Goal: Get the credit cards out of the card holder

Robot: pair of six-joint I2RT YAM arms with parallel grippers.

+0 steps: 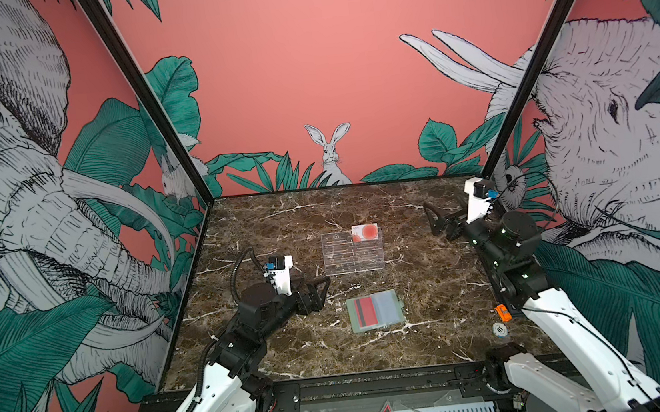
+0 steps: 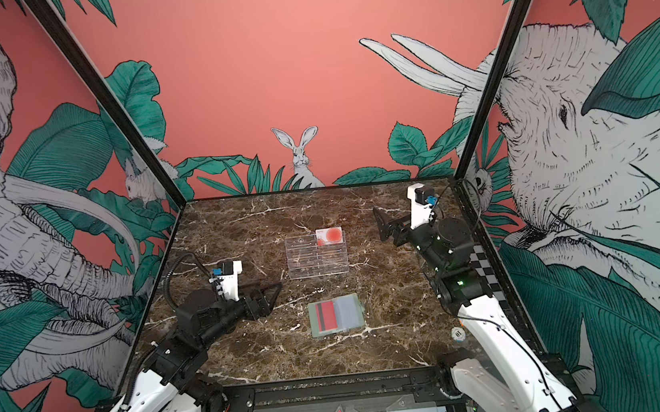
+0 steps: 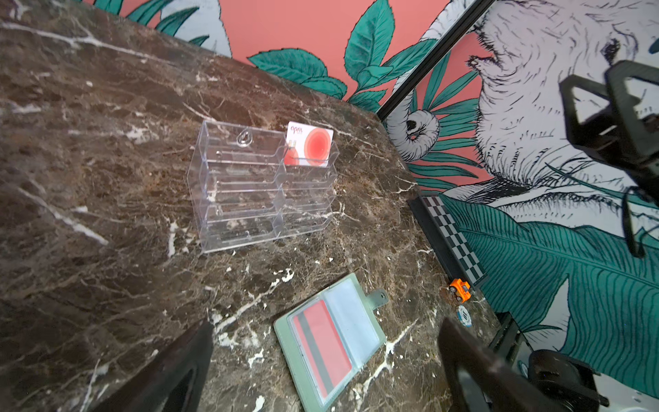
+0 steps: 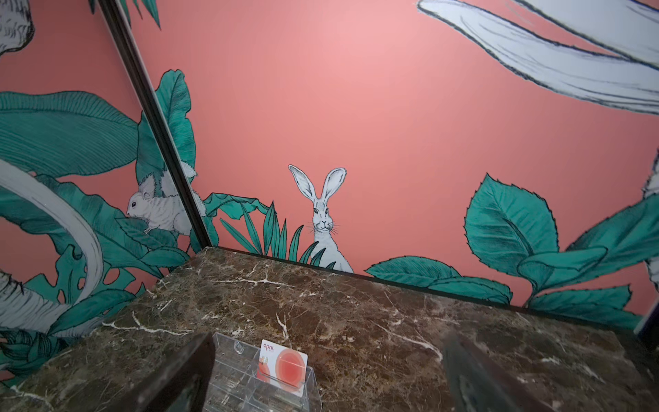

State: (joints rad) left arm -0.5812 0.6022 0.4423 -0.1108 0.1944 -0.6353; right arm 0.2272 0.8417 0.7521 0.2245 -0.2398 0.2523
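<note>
Sage-green card holder [image 1: 389, 309] is lying open on the marble table [image 1: 279, 220] just ahead of the left pincer [image 1: 322, 289], red credit card [image 1: 366, 311] sitting in its sleeve (stripe side up). White credit card [image 1: 366, 232] is standing in the clear stand [image 1: 346, 257], ahead of the right pincer [image 1: 441, 224]. Both pincers are gaping wide, gripping nothing.

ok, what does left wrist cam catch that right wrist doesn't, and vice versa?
Left wrist only: the open card holder lying flat with a red card in a sleeve, the orange toy car and poker chip.
Right wrist only: the painted rabbit's face on the back wall.
Both: the clear stand with the white red-circle card in a top pocket, on the marble table.
</note>
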